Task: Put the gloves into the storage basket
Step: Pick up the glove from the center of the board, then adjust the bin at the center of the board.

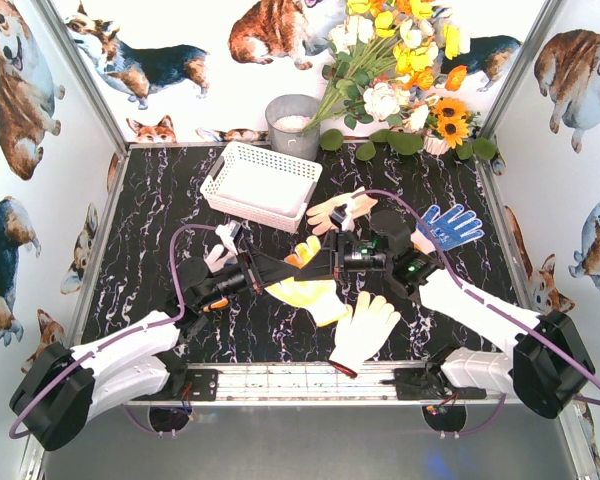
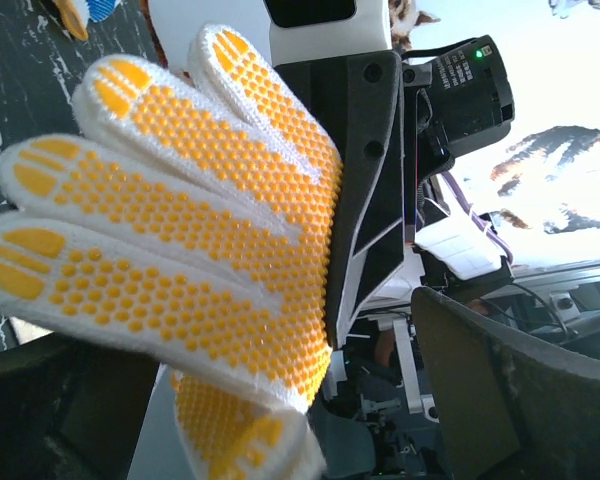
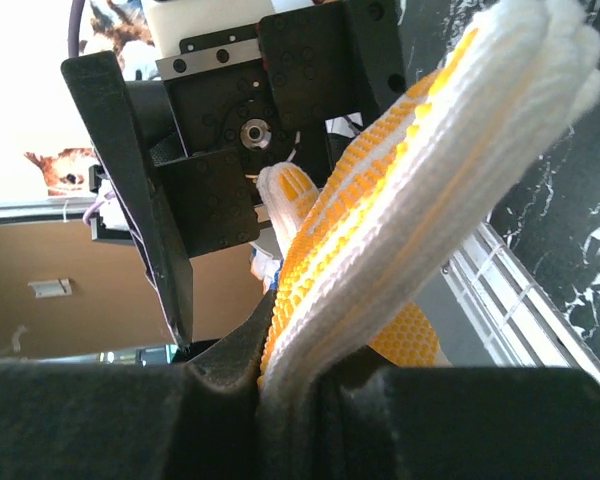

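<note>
Black marble-patterned desk (image 1: 160, 230) fills the top view, and above its middle the two arms meet. The right end effector (image 1: 337, 258) is pinched narrow on a yellow-dotted glove (image 1: 315, 292), which hangs from it over the desk. The left end effector (image 1: 280, 272) stands wide, holding nothing, with its long dark fingers reaching alongside that glove. The storage basket (image 1: 260, 185) sits at the back left of centre, well apart from the held glove. A grey bucket (image 1: 293, 125) stands just behind the basket, and a spray of flowers (image 1: 400, 70) is at the back right. Four more gloves lie on the desk, one partly hidden under the left arm. An orange-trimmed glove (image 1: 342, 210) is near the basket's right end and a blue glove (image 1: 450, 227) is further right. A white glove (image 1: 363, 330) lies at the near edge, just beside the hanging one. The right arm partly covers the ground between the orange-trimmed and blue gloves. In the left wrist view the dotted palm spreads across most of the frame between the wide-set dark fingers, and it hides much of the right arm's black housing behind it. In the right wrist view the glove's folded edge is clamped between the fingers at the bottom and rises toward the upper right. The left arm's black body faces it close by, and a strip of desk shows at the right.
</note>
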Robot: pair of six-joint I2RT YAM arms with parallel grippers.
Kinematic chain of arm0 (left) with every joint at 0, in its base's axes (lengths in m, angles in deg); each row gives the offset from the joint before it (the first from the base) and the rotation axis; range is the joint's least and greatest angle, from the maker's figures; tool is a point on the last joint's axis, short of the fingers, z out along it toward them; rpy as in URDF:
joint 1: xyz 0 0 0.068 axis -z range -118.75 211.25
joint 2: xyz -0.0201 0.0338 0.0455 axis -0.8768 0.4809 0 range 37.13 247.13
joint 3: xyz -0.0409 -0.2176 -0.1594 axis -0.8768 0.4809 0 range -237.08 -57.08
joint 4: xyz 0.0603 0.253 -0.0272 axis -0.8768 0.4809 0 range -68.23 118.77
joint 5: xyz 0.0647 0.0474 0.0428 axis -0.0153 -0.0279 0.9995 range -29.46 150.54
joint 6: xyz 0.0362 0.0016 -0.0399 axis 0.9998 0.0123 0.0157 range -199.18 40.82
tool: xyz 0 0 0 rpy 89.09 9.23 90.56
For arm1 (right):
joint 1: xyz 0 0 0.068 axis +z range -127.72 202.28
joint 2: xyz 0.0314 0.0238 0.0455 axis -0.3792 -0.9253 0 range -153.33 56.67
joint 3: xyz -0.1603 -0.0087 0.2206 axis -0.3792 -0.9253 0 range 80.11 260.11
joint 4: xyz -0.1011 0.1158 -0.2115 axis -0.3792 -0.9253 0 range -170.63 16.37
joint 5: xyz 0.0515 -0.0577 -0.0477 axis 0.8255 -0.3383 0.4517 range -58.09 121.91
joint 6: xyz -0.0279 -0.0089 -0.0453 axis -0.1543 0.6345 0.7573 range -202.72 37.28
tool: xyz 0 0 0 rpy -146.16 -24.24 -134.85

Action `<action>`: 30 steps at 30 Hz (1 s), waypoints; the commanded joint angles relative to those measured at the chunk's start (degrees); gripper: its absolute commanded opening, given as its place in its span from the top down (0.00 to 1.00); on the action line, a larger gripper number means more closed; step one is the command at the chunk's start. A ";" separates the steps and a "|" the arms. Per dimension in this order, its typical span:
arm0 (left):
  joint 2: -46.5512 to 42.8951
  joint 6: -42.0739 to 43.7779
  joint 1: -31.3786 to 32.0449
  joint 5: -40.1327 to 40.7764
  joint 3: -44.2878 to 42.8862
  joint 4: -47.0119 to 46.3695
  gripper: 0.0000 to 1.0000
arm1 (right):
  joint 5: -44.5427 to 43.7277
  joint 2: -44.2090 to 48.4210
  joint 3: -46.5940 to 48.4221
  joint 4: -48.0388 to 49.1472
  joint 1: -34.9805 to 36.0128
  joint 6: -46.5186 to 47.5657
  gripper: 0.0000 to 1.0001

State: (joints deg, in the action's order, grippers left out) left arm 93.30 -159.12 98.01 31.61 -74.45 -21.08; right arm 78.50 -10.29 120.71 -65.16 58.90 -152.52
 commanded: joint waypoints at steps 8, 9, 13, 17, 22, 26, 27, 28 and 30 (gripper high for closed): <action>0.65 -4.49 -0.72 0.47 -1.77 -12.44 0.00 | 2.66 -4.52 7.38 9.37 4.12 0.49 0.90; 0.31 -4.63 -0.72 1.40 -1.52 -12.74 0.00 | 2.64 -4.58 7.31 9.37 4.28 0.59 0.90; -1.74 -5.20 -0.88 4.94 -0.32 -13.21 0.00 | 2.17 -3.88 6.25 9.28 4.42 0.78 0.90; -4.24 -4.86 -1.31 8.14 0.20 -11.58 0.00 | 2.10 -3.60 5.81 8.85 4.42 1.06 0.90; -4.91 -5.33 -1.33 9.01 0.30 -10.67 0.14 | 2.72 -4.21 6.39 8.61 4.59 1.62 0.90; -5.50 -5.67 -1.40 9.78 0.67 -10.72 0.27 | 2.58 -4.15 6.42 6.72 4.60 3.31 0.90; -5.65 -5.54 -1.42 10.03 0.74 -10.64 0.30 | 2.40 -4.15 6.47 5.80 4.60 3.88 0.90; -5.83 -5.38 -1.42 10.37 0.75 -10.20 0.33 | 2.26 -4.14 6.57 4.78 4.60 4.66 0.90; -5.92 -4.78 -1.47 10.83 0.68 -9.08 0.41 | 2.07 -4.43 7.34 1.74 4.60 6.61 0.90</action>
State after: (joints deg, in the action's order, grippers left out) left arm 88.49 -164.06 97.15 41.40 -73.88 -28.23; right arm 80.10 -15.10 125.08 -60.55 63.17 -150.07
